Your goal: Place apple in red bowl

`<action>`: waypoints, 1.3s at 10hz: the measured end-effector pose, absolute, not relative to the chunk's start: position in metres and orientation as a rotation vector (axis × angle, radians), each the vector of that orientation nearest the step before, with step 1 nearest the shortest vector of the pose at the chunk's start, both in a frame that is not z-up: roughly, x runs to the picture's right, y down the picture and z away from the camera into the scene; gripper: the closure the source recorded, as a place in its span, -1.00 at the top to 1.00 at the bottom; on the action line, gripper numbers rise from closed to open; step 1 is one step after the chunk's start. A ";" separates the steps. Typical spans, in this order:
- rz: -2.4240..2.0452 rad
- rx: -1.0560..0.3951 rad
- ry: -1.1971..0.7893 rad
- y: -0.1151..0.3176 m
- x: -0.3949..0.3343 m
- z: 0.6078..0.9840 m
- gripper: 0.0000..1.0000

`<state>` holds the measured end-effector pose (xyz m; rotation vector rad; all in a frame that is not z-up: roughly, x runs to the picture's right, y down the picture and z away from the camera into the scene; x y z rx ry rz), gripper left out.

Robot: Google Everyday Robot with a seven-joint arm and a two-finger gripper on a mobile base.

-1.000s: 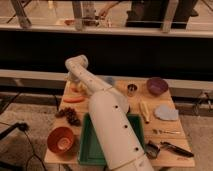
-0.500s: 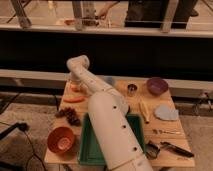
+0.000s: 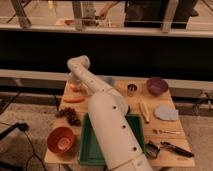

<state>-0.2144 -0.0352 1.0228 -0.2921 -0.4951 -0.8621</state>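
Gripper point(image 3: 75, 84) down at table's far-left corner, hidden behind arm's wrist; can't tell its state. Apple point(image 3: 76, 88) peeks out right under it, orange sliver only. Red bowl point(image 3: 61, 139) sits near-left corner, well apart. To do well: secure centred grasp, lift over carrot point(image 3: 73, 99) & grapes point(image 3: 69, 115) w/o clipping them.

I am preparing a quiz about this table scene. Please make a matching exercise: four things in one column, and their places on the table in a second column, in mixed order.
Things:
1. red bowl
2. purple bowl
3. carrot
4. green tray

Places:
A. far right corner
B. near left corner
C. left side, behind the grapes
D. near middle, under the arm

Pairs: 1-B, 2-A, 3-C, 4-D

The tool is at the far left, by the apple.
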 end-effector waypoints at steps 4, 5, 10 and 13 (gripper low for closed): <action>-0.819 -0.225 -0.531 -0.066 -0.202 0.976 -1.00; -0.813 -0.209 -0.536 -0.073 -0.198 0.964 -1.00; -0.778 -0.108 -0.537 -0.107 -0.171 0.894 -1.00; -0.786 -0.059 -0.541 -0.113 -0.172 0.852 -1.00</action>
